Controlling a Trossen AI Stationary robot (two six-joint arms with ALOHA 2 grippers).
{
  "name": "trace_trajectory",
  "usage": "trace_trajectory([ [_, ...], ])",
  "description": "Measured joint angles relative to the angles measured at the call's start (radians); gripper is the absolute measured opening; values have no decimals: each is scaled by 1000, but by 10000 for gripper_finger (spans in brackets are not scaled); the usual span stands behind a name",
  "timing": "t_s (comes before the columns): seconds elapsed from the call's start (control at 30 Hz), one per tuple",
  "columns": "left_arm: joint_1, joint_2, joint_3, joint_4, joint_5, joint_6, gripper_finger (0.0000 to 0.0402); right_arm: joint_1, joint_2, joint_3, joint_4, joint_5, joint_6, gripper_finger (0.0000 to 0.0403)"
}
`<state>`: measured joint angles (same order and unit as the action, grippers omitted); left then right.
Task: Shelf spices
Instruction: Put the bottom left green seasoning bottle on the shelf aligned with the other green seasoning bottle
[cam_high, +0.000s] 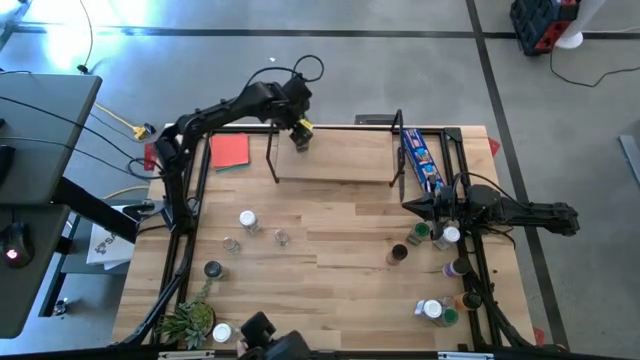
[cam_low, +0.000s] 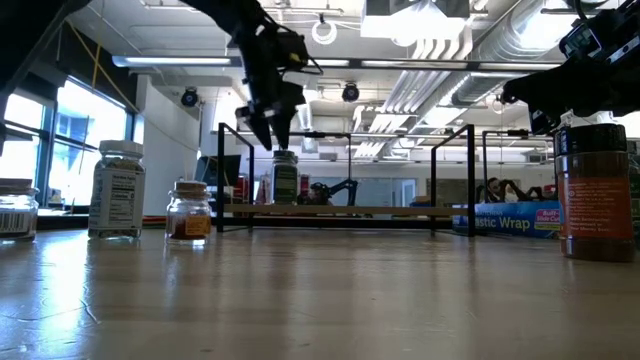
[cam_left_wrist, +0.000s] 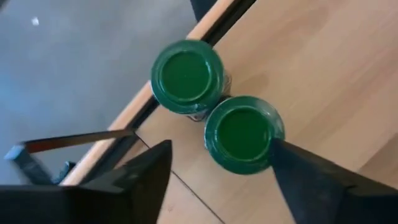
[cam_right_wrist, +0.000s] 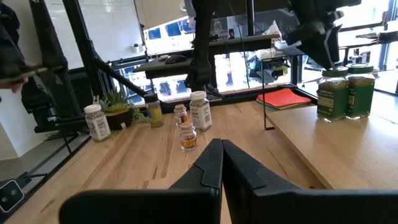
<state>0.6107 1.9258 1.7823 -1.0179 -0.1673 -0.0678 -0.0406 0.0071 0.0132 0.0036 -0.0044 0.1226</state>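
I see a big open hall behind the rig: grey floor, exposed ducts overhead, bright windows at one side. The light-wood table (cam_high: 330, 260) fills most of the high view, its planks bare across the middle. At its far edge stands the shelf (cam_high: 335, 158), a pale board between black end frames, with a red square (cam_high: 229, 150) lying just beside its left end and a blue packet (cam_high: 421, 160) along its right end.

My left arm reaches over the shelf's left part, and the left gripper (cam_left_wrist: 217, 165) hangs above two green-lidded jars (cam_left_wrist: 243, 132) that stand touching each other on the board near its edge. Its fingers are spread wide, one each side of the nearer jar, gripping nothing as far as I can judge.

My right gripper (cam_right_wrist: 222, 163) waits well above the table's right side, fingers pressed together and empty.

Loose jars (cam_high: 249, 221) are scattered left of centre; more cluster (cam_high: 446, 236) by the right arm. A small plant (cam_high: 187, 322) sits at the near-left corner.
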Motion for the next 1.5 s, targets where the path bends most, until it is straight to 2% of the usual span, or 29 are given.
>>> trace_trajectory([
  [0.23, -22, 7, 1, 9, -78, -28, 300, 0, 0, 0, 0, 0, 0, 0],
  [0.53, -47, -4, -3, 6, -81, 9, 299, 0, 0, 0, 0, 0, 0, 0],
  [0.93, -74, -6, -4, 20, -70, -74, 298, 0, 0, 0, 0, 0, 0, 0],
  [1.1, -83, 0, -4, 20, -86, -69, 298, 0, 0, 0, 0, 0, 0, 0],
  [1.37, -112, -54, -4, 27, -169, -58, 298, 0, 0, 0, 0, 0, 0, 0],
  [1.5, -136, -59, -3, 76, -152, -58, 297, 0, 0, 0, 0, 0, 0, 0],
])
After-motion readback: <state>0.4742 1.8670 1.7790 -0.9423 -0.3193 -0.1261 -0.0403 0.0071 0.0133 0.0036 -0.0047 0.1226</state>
